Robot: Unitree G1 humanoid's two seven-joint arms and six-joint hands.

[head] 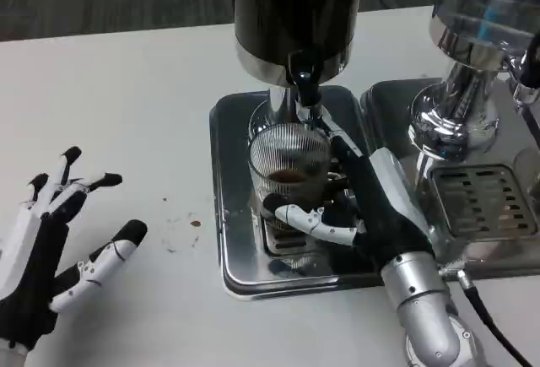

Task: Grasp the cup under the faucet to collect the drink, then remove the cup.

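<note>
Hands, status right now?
Left hand: open, fingers spread, holding nothing.
Right hand: gripping the glass cup under the faucet.

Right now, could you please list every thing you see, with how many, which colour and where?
cup: one, clear ribbed glass with a little dark drink in it, on the left tray under the faucet
faucet: one, black, on the front of the dispenser, above the cup
dispenser: one, black with a silver base, top centre
tray: one, silver, centre, under the dispenser
second dispenser: one, chrome, top right, over a slotted tray
table: one, white
spots: a few, brown, on the table left of the tray
left hand: open, held above the table, lower left
right hand: holds the cup
</note>
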